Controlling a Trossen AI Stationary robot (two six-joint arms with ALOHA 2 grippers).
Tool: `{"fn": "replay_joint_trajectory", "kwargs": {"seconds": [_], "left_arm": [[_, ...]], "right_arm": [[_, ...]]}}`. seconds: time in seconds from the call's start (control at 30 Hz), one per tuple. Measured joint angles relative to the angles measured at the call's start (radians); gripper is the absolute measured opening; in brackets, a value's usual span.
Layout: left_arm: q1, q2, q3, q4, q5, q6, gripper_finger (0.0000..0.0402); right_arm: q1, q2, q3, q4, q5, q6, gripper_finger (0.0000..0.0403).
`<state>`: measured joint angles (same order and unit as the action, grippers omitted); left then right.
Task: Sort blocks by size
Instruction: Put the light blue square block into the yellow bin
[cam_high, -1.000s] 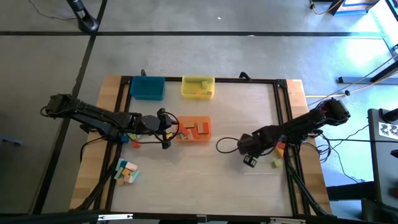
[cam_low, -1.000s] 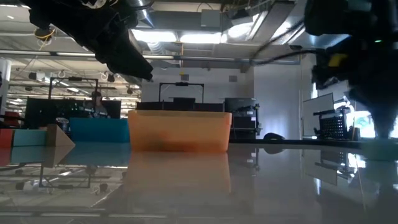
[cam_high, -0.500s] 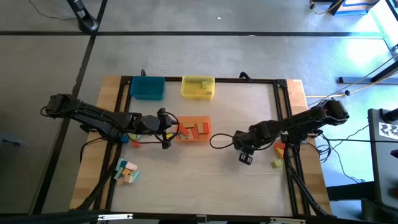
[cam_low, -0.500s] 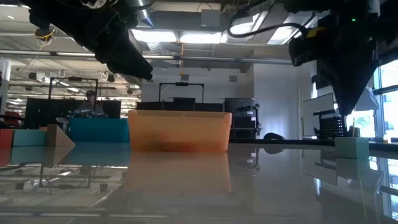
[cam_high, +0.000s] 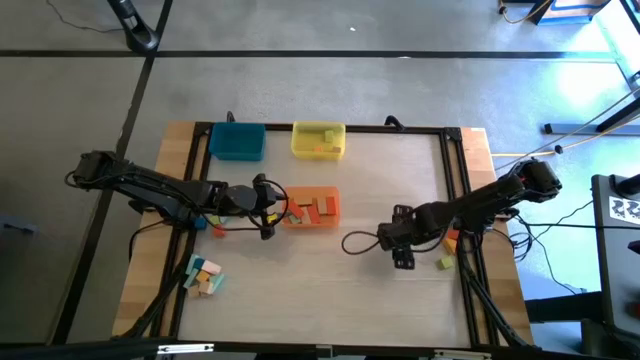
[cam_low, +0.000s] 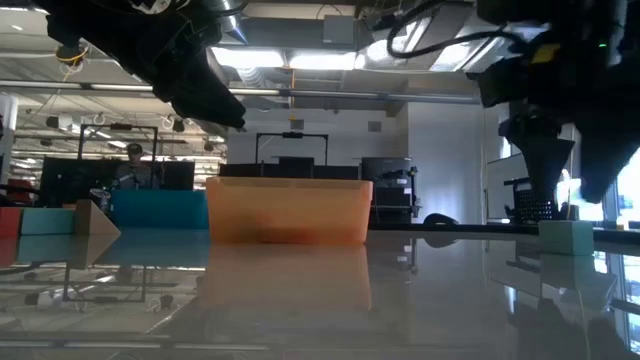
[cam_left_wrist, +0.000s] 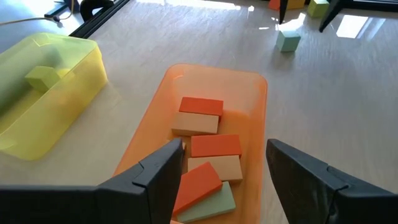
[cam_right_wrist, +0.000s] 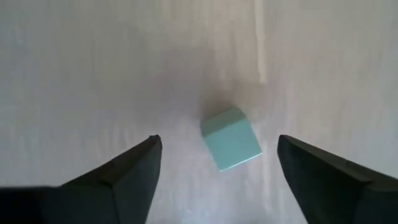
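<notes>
My right gripper (cam_right_wrist: 214, 171) has just turned and spread its jaws wide over the pale green cube (cam_right_wrist: 231, 138) on the bare tabletop, nothing held. Left gripper (cam_left_wrist: 224, 180) waits open over the orange tray (cam_left_wrist: 255, 93).

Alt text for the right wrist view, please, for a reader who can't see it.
A small pale green cube lies alone on the light wooden table, apart from the right gripper, whose dark jaws stand open on either side of it.
</notes>
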<state>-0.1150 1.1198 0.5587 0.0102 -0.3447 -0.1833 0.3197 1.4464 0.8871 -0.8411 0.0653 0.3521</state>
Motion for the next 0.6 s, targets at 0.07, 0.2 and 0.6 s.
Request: {"fn": "replay_joint_trajectory", "kwargs": {"seconds": [0.07,0.2,0.6], "left_arm": [[0.0,0.0,0.0,0.001,0.0,0.0,0.0219],[0.0,0.0,0.0,0.001,0.0,0.0,0.0219],[0.0,0.0,-0.001,0.001,0.0,0.004,0.0219]], "right_arm": [[0.014,0.0,0.0,0.0,0.024,-0.024,0.0332],[0.033,0.018,-0.001,0.006,0.079,-0.067,0.0334],[0.034,0.129,-0.048,0.081,0.074,-0.14,0.0302]]}}
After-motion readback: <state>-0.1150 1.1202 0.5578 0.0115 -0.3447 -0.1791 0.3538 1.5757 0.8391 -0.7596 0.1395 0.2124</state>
